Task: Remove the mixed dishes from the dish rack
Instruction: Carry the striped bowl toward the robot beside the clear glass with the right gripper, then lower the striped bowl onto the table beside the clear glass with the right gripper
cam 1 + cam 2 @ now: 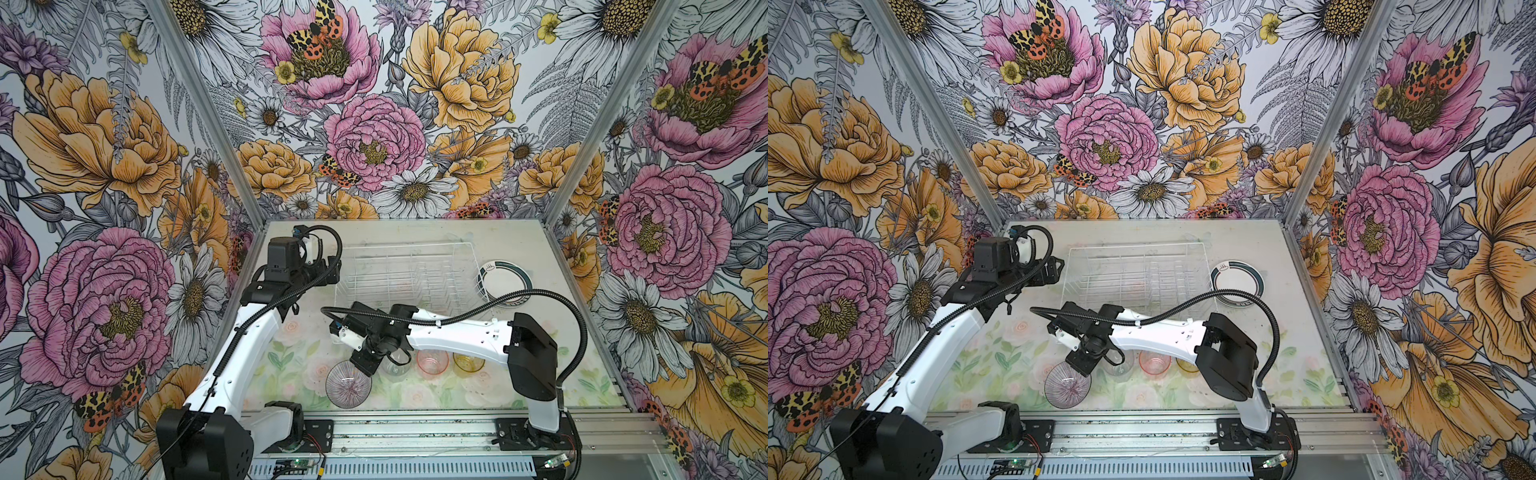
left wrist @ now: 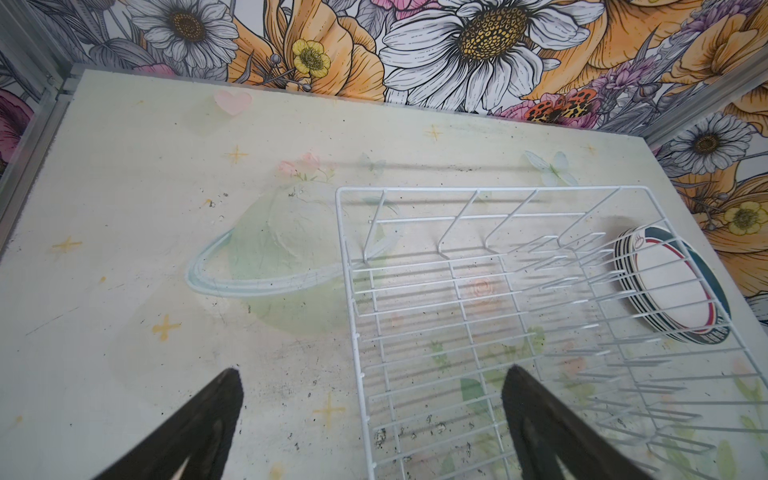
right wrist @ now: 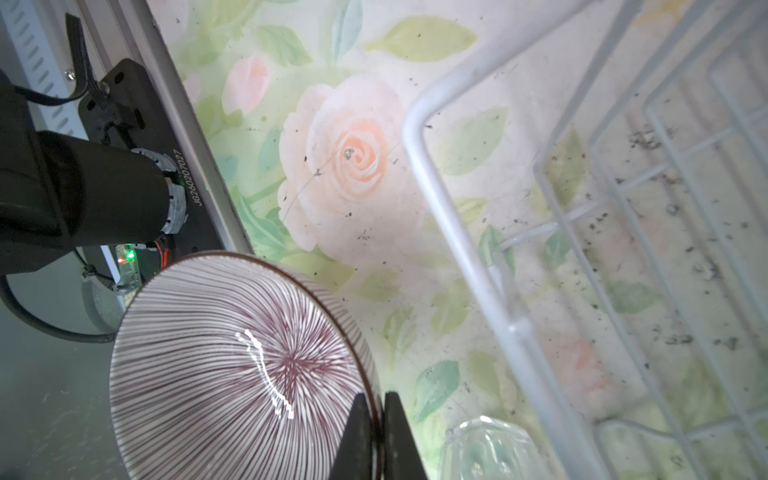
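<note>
Right hand [image 3: 376,401] pinches bowl [image 3: 216,357]; label [image 3: 195,179]: "JG26…"

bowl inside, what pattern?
Fine maroon lines on white, radiating from the centre of the bowl. Clearest in the right wrist view.

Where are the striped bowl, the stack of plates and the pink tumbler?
striped bowl [image 1: 348,386], in a top view, centre of its ribbed inside.
stack of plates [image 1: 505,278], in a top view, white middle of the top plate.
pink tumbler [image 1: 432,362], in a top view, middle of its round outline.
</note>
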Controlling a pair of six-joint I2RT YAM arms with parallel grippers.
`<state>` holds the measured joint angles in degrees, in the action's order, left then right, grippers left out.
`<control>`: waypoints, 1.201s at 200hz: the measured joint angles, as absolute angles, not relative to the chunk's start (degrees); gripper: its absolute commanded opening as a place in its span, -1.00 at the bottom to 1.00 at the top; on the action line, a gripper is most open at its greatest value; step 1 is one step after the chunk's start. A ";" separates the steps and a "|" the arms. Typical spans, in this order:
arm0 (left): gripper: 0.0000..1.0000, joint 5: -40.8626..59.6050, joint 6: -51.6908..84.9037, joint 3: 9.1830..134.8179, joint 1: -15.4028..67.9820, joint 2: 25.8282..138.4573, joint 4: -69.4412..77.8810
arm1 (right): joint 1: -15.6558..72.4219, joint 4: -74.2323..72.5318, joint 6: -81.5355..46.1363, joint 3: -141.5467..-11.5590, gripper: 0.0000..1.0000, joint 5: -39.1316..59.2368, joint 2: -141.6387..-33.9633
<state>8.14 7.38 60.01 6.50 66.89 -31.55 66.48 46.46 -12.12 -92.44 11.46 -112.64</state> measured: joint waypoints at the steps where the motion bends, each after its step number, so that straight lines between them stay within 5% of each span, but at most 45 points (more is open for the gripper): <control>1: 0.98 8.14 7.38 60.01 6.50 66.89 -31.55 | 66.48 46.46 -12.12 -92.44 -1.00 11.38 -112.64; 240: 0.98 8.36 7.38 60.01 5.10 66.87 -31.46 | 62.41 46.46 -11.88 -92.55 -1.00 7.27 -115.28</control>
